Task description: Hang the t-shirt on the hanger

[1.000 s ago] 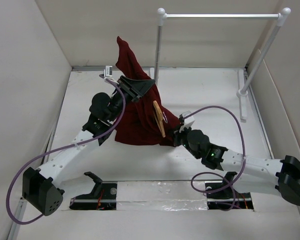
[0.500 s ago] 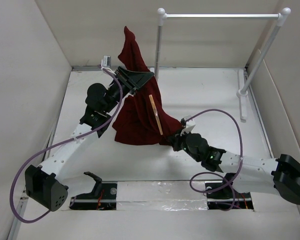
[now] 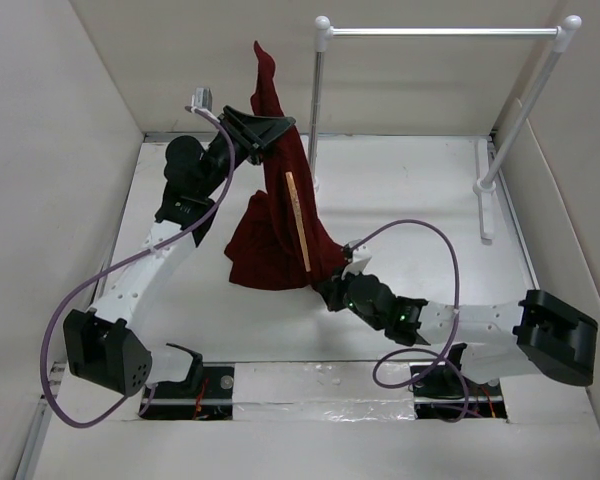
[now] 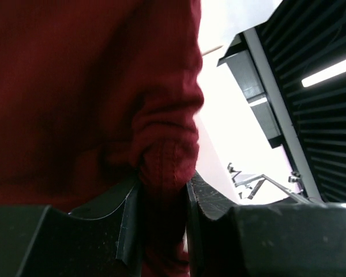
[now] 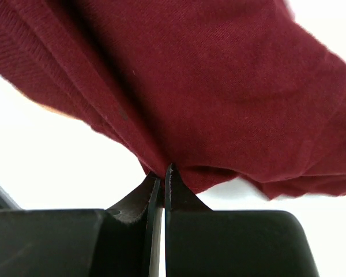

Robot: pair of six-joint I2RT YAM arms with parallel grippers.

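The maroon t-shirt (image 3: 270,225) hangs stretched between my two grippers above the table's middle. My left gripper (image 3: 270,130) is raised high near the back wall and shut on a thick fold of the t-shirt (image 4: 161,167); a point of cloth sticks up above it. My right gripper (image 3: 330,290) is low near the table and shut on the t-shirt's lower edge (image 5: 219,86). A tan wooden bar of the hanger (image 3: 297,220) shows slanting against the cloth. The rest of the hanger and its hook are hidden by the t-shirt.
A white-and-silver clothes rail (image 3: 440,32) stands at the back right, its left post (image 3: 316,100) just right of the raised cloth and its base foot (image 3: 485,190) on the table. White walls close the left, back and right sides.
My left gripper has risen and moved back and slightly left, pulling the t-shirt taller and narrower. My right gripper has shifted left with the lower edge. The hanger bar has moved left and stands steeper.
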